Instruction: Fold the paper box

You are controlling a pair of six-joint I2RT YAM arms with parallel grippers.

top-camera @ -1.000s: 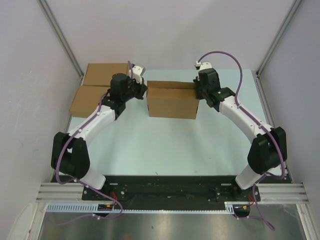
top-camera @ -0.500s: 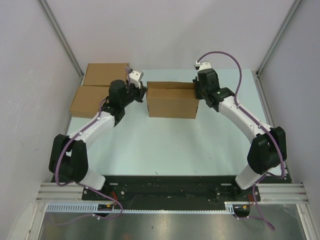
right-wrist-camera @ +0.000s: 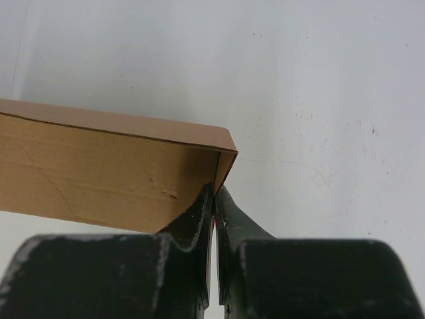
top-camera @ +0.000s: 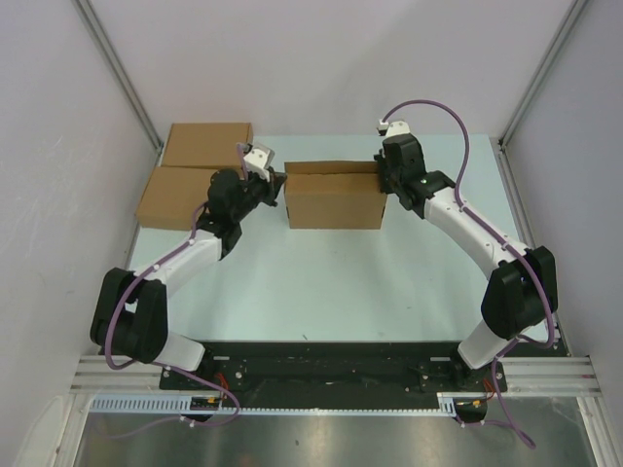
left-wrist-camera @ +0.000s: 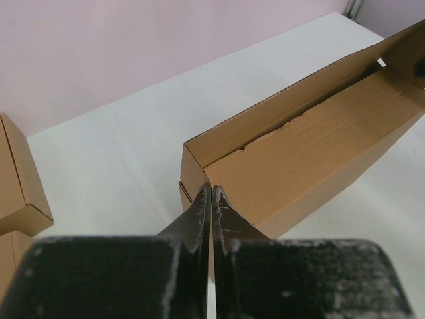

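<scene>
Centrally on the tabletop [top-camera: 321,282] stands the paper box [top-camera: 333,199], walls raised, its top open along the far edge; the interior is mostly hidden. The left fingers [left-wrist-camera: 199,212] are pressed together, tips at the box's left end corner. The right fingers [right-wrist-camera: 232,219] pinch the box's right end wall. Two made-up flat boxes [top-camera: 206,144] lie far left.

This is probably a robotics lab test cell rather than a home or shop, though nothing beyond the enclosure is showing. Plain white panels [top-camera: 49,195] are closing in a pale table [top-camera: 321,272], aluminium struts [top-camera: 117,73] are running up the corners, and two robot arms [top-camera: 185,255] are sitting bolted to a black base plate [top-camera: 331,355] on a slotted metal rail [top-camera: 127,372], with purple cables [top-camera: 443,105] looping openly.
</scene>
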